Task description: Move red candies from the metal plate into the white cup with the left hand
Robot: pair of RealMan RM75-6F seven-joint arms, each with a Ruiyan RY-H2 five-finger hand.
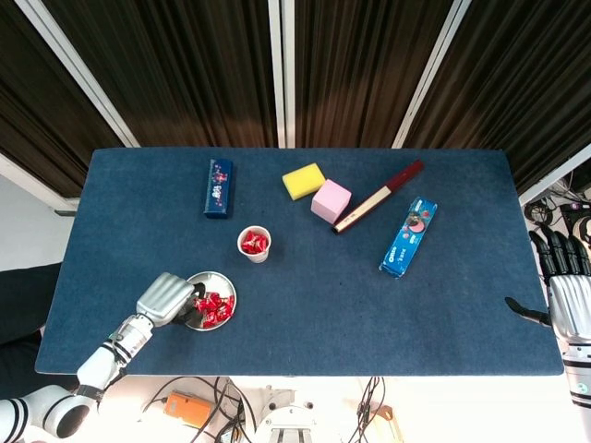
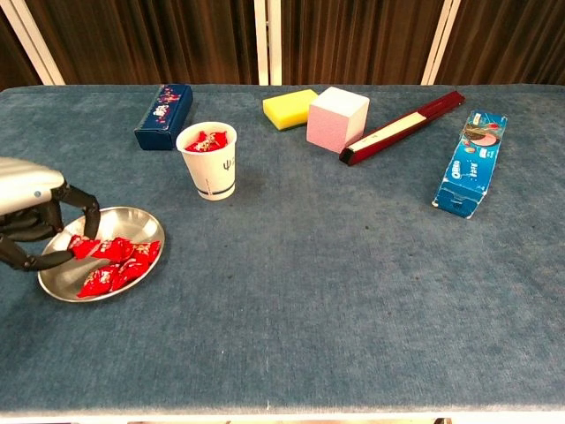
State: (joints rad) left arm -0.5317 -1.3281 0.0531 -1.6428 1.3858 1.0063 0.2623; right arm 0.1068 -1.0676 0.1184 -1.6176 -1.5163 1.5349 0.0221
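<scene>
The metal plate (image 2: 53,287) (image 1: 197,279) lies near the table's front left corner and holds several red candies (image 2: 119,265) (image 1: 215,307). My left hand (image 2: 31,212) (image 1: 166,298) hovers over the plate's left side with its fingers curled down. Its thumb and a finger pinch one red candy (image 2: 84,246) just above the plate. The white cup (image 2: 208,163) (image 1: 254,245) stands upright behind and to the right of the plate, with red candies inside. My right hand (image 1: 567,300) hovers at the table's right edge, fingers spread, holding nothing; the chest view does not show it.
At the back stand a dark blue box (image 2: 164,116), a yellow sponge (image 2: 289,108), a pink cube (image 2: 337,117) and a long dark red box (image 2: 402,127). A blue cookie box (image 2: 470,163) lies at the right.
</scene>
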